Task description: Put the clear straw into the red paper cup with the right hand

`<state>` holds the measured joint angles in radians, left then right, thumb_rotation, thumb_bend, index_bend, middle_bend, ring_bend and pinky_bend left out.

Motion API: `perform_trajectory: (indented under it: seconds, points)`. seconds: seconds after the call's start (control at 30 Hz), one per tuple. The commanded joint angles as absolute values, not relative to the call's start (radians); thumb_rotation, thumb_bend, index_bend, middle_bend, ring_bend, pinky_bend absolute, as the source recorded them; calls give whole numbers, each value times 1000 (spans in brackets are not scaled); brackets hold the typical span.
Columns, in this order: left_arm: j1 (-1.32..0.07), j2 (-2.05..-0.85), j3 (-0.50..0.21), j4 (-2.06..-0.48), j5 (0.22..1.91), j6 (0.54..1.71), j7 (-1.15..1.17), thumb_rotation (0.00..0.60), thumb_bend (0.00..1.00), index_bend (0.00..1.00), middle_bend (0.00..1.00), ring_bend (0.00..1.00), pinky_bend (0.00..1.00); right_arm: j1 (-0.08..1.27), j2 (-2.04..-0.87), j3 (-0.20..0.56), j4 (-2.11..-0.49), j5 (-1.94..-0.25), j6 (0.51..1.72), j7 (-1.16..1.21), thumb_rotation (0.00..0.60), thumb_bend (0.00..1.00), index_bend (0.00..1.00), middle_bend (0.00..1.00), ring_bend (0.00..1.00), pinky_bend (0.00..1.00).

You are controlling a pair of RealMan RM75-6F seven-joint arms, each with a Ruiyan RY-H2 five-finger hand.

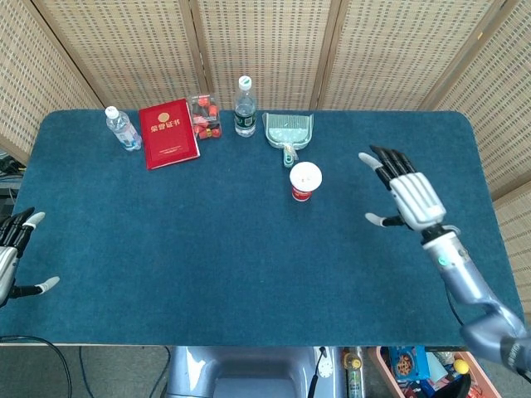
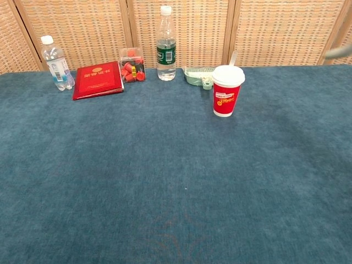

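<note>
The red paper cup [image 1: 304, 182] [image 2: 227, 91] stands upright on the blue table, right of centre. The clear straw [image 2: 232, 59] leans out of its rim at the back right; in the head view I cannot make the straw out. My right hand [image 1: 407, 197] hovers well to the right of the cup, fingers spread, holding nothing. The chest view shows only a blurred tip of it at the right edge. My left hand [image 1: 10, 253] is at the table's left edge, open and empty.
Along the back stand a small water bottle [image 1: 122, 128], a red booklet [image 1: 168, 133], a clear box of red pieces [image 1: 204, 116], a taller bottle [image 1: 244, 107] and a green dustpan [image 1: 289, 130]. Wicker screens close off the back.
</note>
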<state>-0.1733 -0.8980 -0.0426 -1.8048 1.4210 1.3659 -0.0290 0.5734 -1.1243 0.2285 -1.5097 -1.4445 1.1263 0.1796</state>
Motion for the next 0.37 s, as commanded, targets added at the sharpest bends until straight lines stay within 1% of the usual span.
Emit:
perform_trajectory:
  seconds: [0.03,0.2,0.37]
  points:
    - [-168,-901,-39,-1799,1429,1374,-32,600,0,0,0,0,0,427,-1054,164,-1622,-1414,1283,-8,600,0,0,0,0,0]
    - [-153,-907,-32,-1782,1456,1400,-34,600,0,0,0,0,0,323,-1062,131,-1667,-1385,1411,-152,600,0,0,0,0,0]
    - [-144,-918,-26,-1770,1471,1413,-19,600,0,0,0,0,0,276,-1069,123,-1695,-1378,1469,-213,600,0,0,0,0,0]
